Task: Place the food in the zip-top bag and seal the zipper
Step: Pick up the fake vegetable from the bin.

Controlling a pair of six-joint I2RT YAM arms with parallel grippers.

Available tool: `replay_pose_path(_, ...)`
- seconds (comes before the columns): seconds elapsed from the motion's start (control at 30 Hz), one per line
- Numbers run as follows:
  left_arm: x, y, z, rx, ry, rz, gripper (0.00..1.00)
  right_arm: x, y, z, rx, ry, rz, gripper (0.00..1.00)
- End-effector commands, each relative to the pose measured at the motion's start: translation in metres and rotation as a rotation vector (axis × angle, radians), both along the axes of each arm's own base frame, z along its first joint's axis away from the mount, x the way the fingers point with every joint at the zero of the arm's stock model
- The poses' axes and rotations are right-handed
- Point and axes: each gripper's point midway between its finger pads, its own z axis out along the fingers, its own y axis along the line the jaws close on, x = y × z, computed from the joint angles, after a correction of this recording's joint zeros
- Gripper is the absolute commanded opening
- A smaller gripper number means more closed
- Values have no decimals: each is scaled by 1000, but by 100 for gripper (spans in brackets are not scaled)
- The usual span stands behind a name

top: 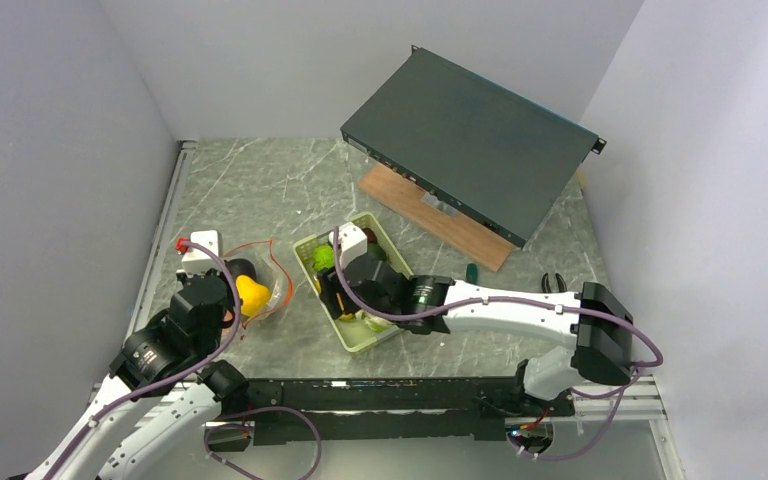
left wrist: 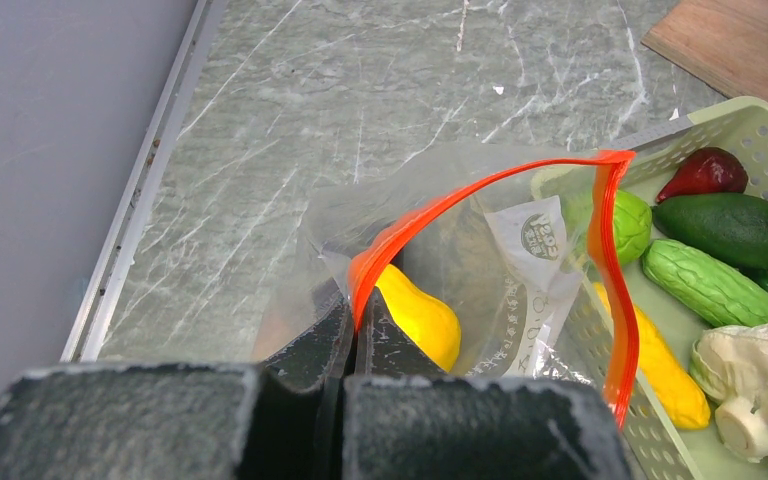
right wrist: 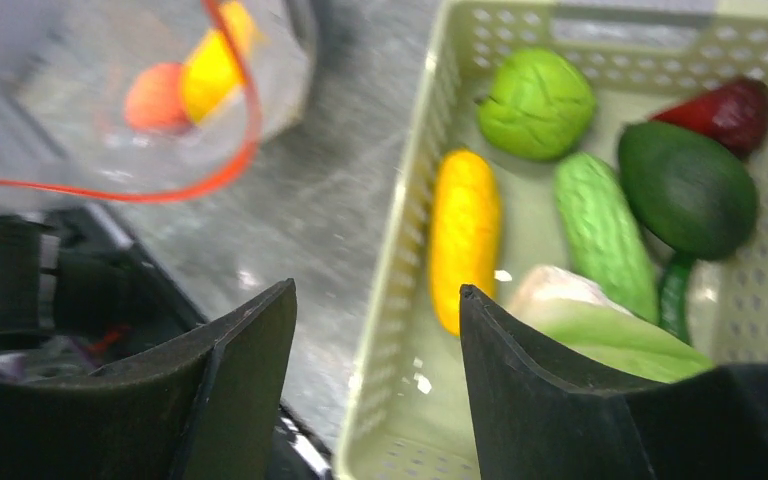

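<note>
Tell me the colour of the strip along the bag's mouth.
The strip is red-orange, and it shows best in the left wrist view.

A flat dark metal box lies at the back of the grey marbled table, overlapping a wooden board. Nearer, mid-table, sits a pale green slatted basket.

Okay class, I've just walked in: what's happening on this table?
Two robot arms are bagging toy food. The left fingers are shut on the bag at its zipper, holding the mouth open. A peach and a yellow piece lie inside. The right fingers are open and empty over the basket edge. Corn, cucumber, pepper and cauliflower are in the basket.
</note>
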Motion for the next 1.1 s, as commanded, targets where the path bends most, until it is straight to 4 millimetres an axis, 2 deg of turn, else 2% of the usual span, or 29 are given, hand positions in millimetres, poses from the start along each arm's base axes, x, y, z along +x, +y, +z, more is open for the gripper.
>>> replay_pose_path(0.0,3,0,7,-24,-26,17,0,23,-27,-24,-137,-29,-40,61)
replay_pose_path(0.17,2,1,6,-25,-26,22,0,45,-31,-58,-243,83,-29,53)
replay_pose_path(0.4,4,-1,6,-17,-19,17,0,64,-21,-86,-338,136,18,49)
replay_pose_path(0.43,4,-1,5,-15,-17,18,0,66,-22,-39,-250,78,11,49)
replay_pose_path(0.47,4,-1,5,-15,-16,18,0,70,-17,-86,-347,126,14,49)
replay_pose_path(0.53,5,-1,5,-12,-17,17,0,74,-13,-90,-362,124,17,49)
replay_pose_path(0.8,5,-1,5,-9,-16,16,0,76,0,-100,-382,143,52,49)
replay_pose_path(1.07,5,-1,5,-9,-16,17,0,63,1,-132,-352,239,83,49)
